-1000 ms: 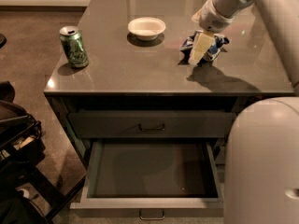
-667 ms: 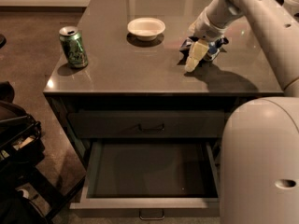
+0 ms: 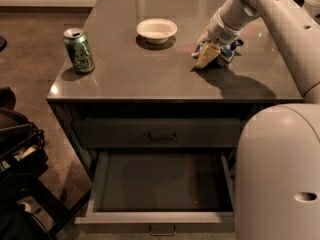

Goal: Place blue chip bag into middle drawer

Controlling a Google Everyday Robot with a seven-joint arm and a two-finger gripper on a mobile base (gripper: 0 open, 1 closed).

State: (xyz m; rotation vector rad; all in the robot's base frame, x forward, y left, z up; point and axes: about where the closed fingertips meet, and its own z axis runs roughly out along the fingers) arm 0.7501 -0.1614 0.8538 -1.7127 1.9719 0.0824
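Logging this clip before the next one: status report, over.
Gripper on the chip bag, countertop, right side. Bag not yet lifted. Middle drawer open below. Bowl, can stand apart; path clear.

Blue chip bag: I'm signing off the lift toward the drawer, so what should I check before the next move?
1. End effector down at the blue chip bag, right side of the countertop: ok.
2. Bag firmly gripped: cannot tell.
3. Middle drawer pulled open: ok.
4. Upper drawer shut, not overhanging the middle one: ok.
5. White bowl and green can stand apart from the bag: ok.
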